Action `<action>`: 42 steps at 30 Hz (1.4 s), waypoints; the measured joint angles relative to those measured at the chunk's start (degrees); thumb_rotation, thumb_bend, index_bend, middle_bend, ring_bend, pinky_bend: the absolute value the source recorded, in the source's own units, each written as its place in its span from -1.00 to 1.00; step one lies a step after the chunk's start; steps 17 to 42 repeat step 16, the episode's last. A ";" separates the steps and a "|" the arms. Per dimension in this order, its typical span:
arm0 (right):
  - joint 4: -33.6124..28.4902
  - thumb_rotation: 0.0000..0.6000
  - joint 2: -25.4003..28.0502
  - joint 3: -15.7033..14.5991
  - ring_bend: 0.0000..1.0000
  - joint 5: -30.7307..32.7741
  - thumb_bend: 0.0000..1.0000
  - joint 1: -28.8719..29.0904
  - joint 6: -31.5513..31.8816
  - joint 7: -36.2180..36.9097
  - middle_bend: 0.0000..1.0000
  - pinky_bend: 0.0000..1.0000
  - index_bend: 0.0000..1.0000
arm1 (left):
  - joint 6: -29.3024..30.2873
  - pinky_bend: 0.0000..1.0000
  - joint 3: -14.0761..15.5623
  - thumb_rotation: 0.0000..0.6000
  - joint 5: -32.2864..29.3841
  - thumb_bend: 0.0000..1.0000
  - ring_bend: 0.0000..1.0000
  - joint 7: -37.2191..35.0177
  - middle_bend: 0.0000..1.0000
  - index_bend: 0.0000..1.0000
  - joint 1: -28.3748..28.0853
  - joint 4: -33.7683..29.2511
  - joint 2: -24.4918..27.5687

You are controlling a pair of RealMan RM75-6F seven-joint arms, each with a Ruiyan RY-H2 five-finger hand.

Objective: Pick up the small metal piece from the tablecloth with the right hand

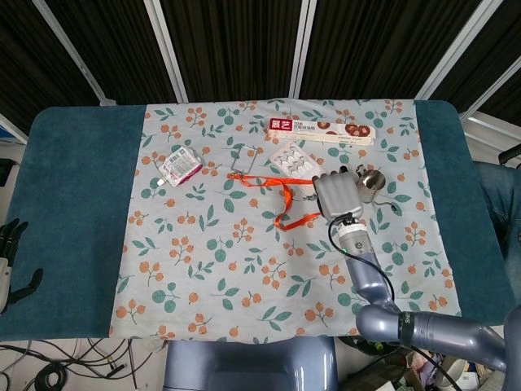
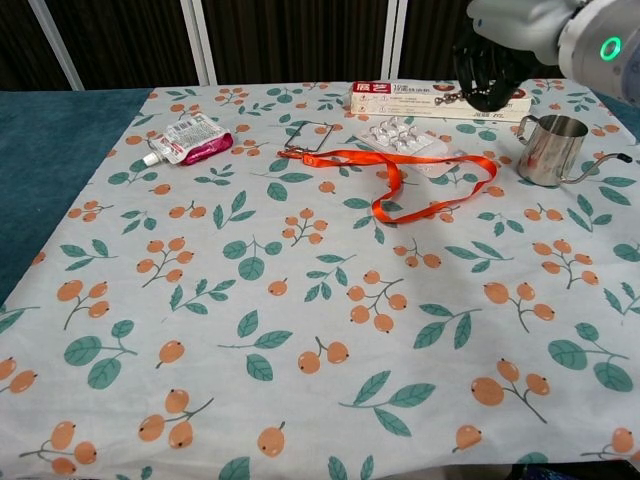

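Small metal piece [image 2: 452,97], possibly chain-like.

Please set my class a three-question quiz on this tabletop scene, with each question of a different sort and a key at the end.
1. True or false: the metal cup stands upright on the tablecloth.
2. The orange lanyard is: A) coiled inside the cup, B) lying loose on the tablecloth, C) hanging off the table edge.
3. In a few words: which hand is raised over the far right of the cloth, and what dangles from its fingers?

Key
1. True.
2. B.
3. The right hand; the small metal piece appears to hang from it.
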 measured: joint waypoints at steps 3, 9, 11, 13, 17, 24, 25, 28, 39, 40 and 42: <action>-0.58 1.00 -0.20 2.37 -0.02 3.18 -0.17 1.79 -0.35 0.08 0.04 -0.37 0.28 | 0.03 -1.00 0.00 1.00 0.06 -0.29 -1.00 -0.06 -0.97 -1.00 0.00 0.02 0.00; -2.78 1.00 0.22 6.69 -0.02 7.74 -0.17 5.33 -0.05 1.40 0.05 -0.37 0.29 | 0.02 -1.00 0.01 1.00 0.12 -0.29 -1.00 -0.22 -0.97 -1.00 -0.01 0.08 0.02; -3.59 1.00 0.55 7.43 -0.02 8.51 -0.17 5.65 0.13 2.41 0.05 -0.37 0.29 | 0.03 -1.00 0.04 1.00 0.16 -0.29 -1.00 -0.26 -0.97 -1.00 0.01 0.10 0.03; -4.66 1.00 1.12 8.00 -0.02 8.99 -0.17 5.97 0.45 3.66 0.05 -0.37 0.30 | 0.07 -1.00 0.02 1.00 0.16 -0.29 -1.00 -0.29 -0.97 -1.00 0.02 0.11 0.03; -5.71 1.00 2.16 8.08 -0.02 9.48 -0.17 6.30 1.09 4.59 0.05 -0.37 0.30 | 0.09 -1.00 0.02 1.00 0.18 -0.29 -1.00 -0.28 -0.97 -1.00 0.04 0.09 0.04; -5.71 1.00 2.16 8.08 -0.02 9.48 -0.17 6.30 1.09 4.59 0.05 -0.37 0.30 | 0.09 -1.00 0.02 1.00 0.18 -0.29 -1.00 -0.28 -0.97 -1.00 0.04 0.09 0.04; -5.71 1.00 2.16 8.08 -0.02 9.48 -0.17 6.30 1.09 4.59 0.05 -0.37 0.30 | 0.09 -1.00 0.02 1.00 0.18 -0.29 -1.00 -0.28 -0.97 -1.00 0.04 0.09 0.04; -5.71 1.00 2.16 8.08 -0.02 9.48 -0.17 6.30 1.09 4.59 0.05 -0.37 0.30 | 0.09 -1.00 0.02 1.00 0.18 -0.29 -1.00 -0.28 -0.97 -1.00 0.04 0.09 0.04; -5.71 1.00 2.16 8.08 -0.02 9.48 -0.17 6.30 1.09 4.59 0.05 -0.37 0.30 | 0.09 -1.00 0.02 1.00 0.18 -0.29 -1.00 -0.28 -0.97 -1.00 0.04 0.09 0.04; -5.71 1.00 2.16 8.08 -0.02 9.48 -0.17 6.30 1.09 4.59 0.05 -0.37 0.30 | 0.09 -1.00 0.02 1.00 0.18 -0.29 -1.00 -0.28 -0.97 -1.00 0.04 0.09 0.04; -5.71 1.00 2.16 8.08 -0.02 9.48 -0.17 6.30 1.09 4.59 0.05 -0.37 0.30 | 0.09 -1.00 0.02 1.00 0.18 -0.29 -1.00 -0.28 -0.97 -1.00 0.04 0.09 0.04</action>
